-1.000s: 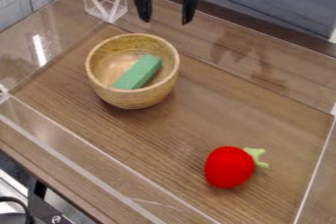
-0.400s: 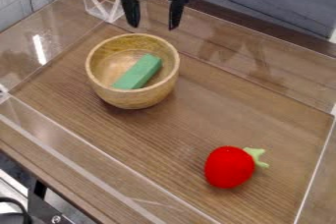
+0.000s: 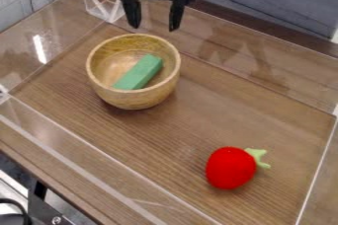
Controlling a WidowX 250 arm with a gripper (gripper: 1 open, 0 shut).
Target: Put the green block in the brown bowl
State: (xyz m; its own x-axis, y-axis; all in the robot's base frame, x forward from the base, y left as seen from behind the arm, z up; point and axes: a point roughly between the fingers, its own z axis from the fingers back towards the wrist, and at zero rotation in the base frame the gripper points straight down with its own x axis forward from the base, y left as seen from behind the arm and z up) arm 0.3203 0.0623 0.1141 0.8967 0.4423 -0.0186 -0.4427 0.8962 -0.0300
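Claw [image 3: 154,17] shifted left — green block [image 3: 138,71] matte

Bare table [image 3: 251,91] between brown bowl [image 3: 132,71] and strawberry toy [image 3: 232,167].

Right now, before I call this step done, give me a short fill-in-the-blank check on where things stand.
1. The green block lies inside the ____.
2. The gripper hangs above the bowl's far rim with its jaws ____.
3. The red strawberry toy sits on the table, ____ the brown bowl.
4. The gripper holds ____.

Missing words: brown bowl; open; outside; nothing
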